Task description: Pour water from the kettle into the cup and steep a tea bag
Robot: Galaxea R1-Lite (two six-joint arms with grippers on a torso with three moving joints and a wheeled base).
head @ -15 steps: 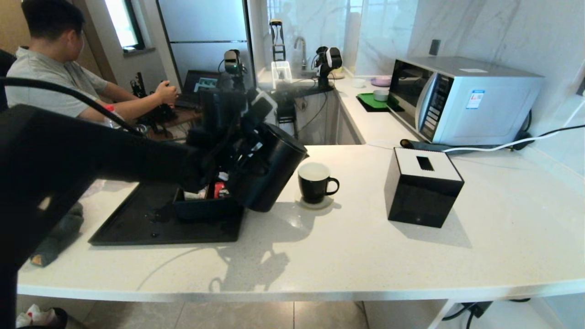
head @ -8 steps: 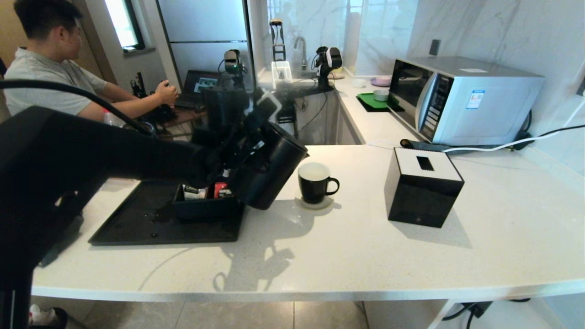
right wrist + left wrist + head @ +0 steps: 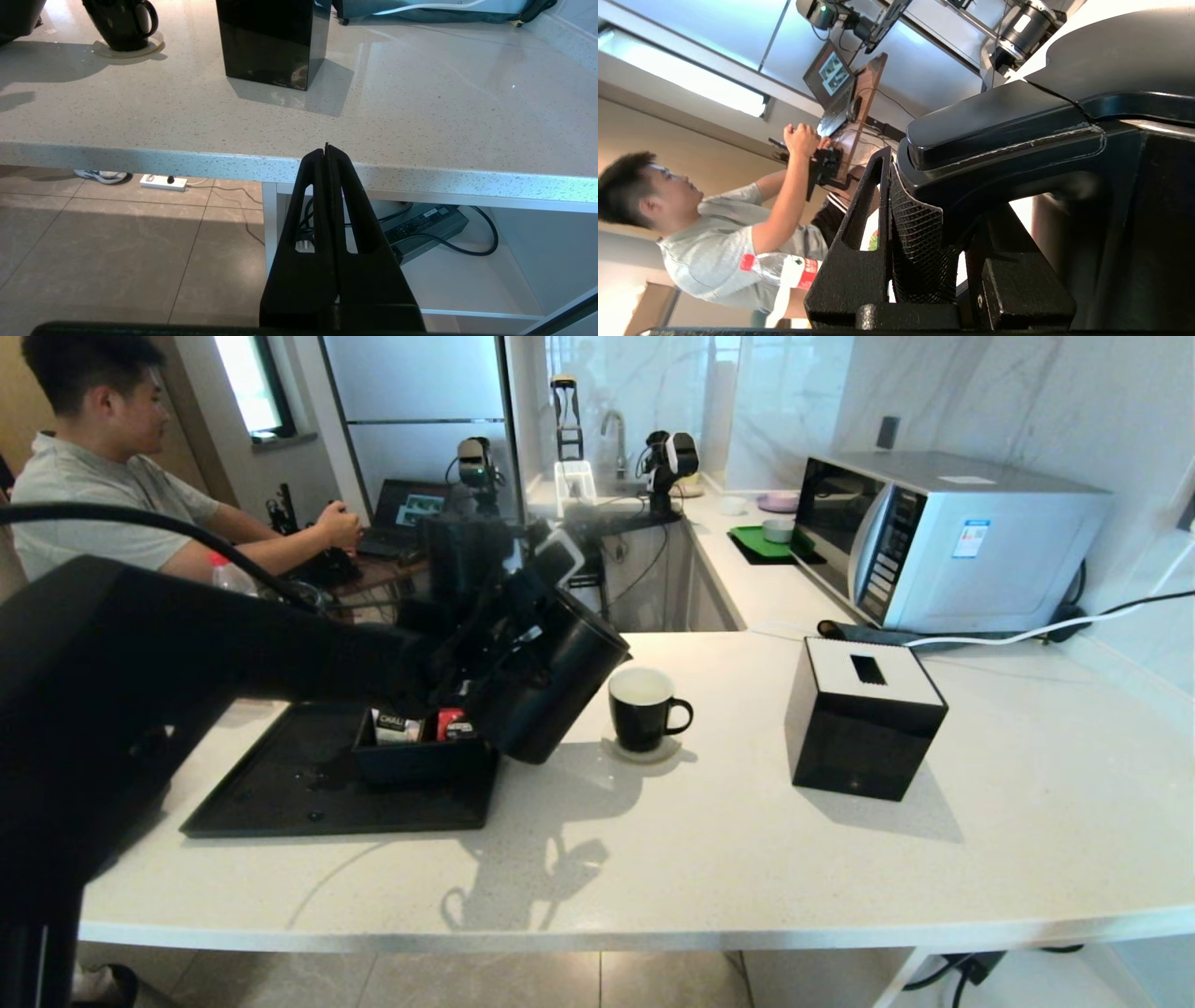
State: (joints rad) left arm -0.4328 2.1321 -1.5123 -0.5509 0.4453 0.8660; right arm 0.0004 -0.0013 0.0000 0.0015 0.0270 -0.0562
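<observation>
Left gripper [image 3: 943,224] clamped on the handle of the kettle [image 3: 546,681], textured pad pressed flat against the black plastic. Kettle held in the air and tilted toward the cup [image 3: 642,707], with the spout side just beside the cup rim and a little above it. Cup standing upright on a small pale coaster [image 3: 644,751], white inside, handle turned to the robot's right. Hard to tell from the head view whether water is running, or whether any is already in the cup. No tea bag clearly visible; possibly among the sachets in the small black box [image 3: 420,756] on the black tray [image 3: 280,793], but not certain.

Right gripper [image 3: 327,158] pressed together on nothing, parked low in front of the counter edge [image 3: 187,161].

Possible trouble from here, only as judgement:
- Stream falling short of the rim and wetting the counter, because the spout seems not fully over the opening.
- Too steep a tilt giving a sudden rush, overflow, or a loose lid.
- Kettle body knocking the cup off the coaster, being so close.
- Handle slipping in the pads under the weight.

Around: black tissue box [image 3: 864,719] well to the right of the cup, microwave [image 3: 943,537] behind it, a person [image 3: 112,467] seated far left. Nothing between kettle and cup.
</observation>
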